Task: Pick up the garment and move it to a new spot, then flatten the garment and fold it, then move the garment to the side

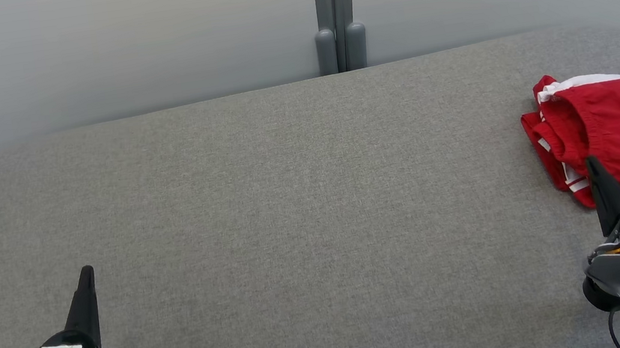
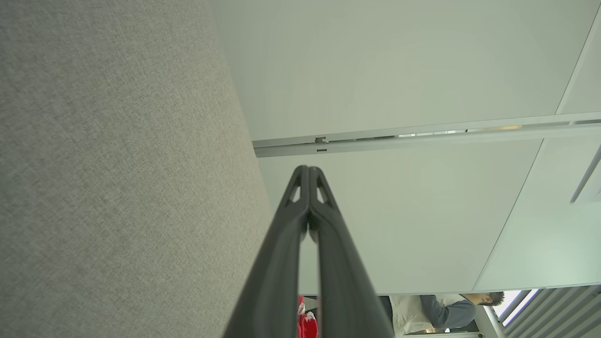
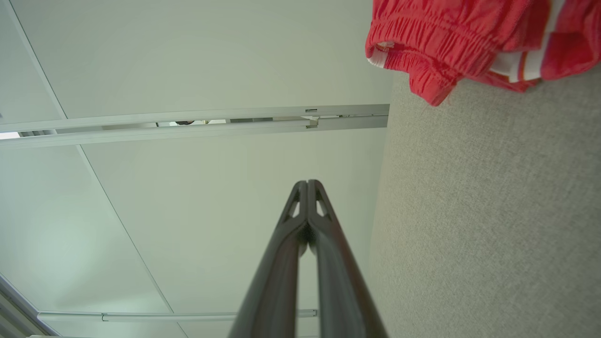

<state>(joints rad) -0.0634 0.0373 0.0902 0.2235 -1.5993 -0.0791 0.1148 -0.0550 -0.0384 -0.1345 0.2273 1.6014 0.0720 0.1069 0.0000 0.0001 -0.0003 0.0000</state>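
Observation:
The garment (image 1: 619, 130) is red with white trim and stripes, lying folded at the far right of the grey table (image 1: 289, 201). Its elastic waistband (image 3: 422, 42) hangs into the top right of the right wrist view. A small red piece of the garment (image 2: 307, 324) peeks between the fingers in the left wrist view. My right gripper (image 1: 590, 160) is shut and empty, its tip just in front of the garment's near edge. My left gripper (image 1: 87, 270) is shut and empty at the lower left, far from the cloth. Both gripper tips, left (image 2: 308, 167) and right (image 3: 307, 182), show pressed together.
Pale partition panels (image 1: 116, 49) with a grey post (image 1: 337, 12) stand behind the table's far edge. A person (image 2: 441, 310) sits beyond the table in the left wrist view. The table's right edge runs close beside the garment.

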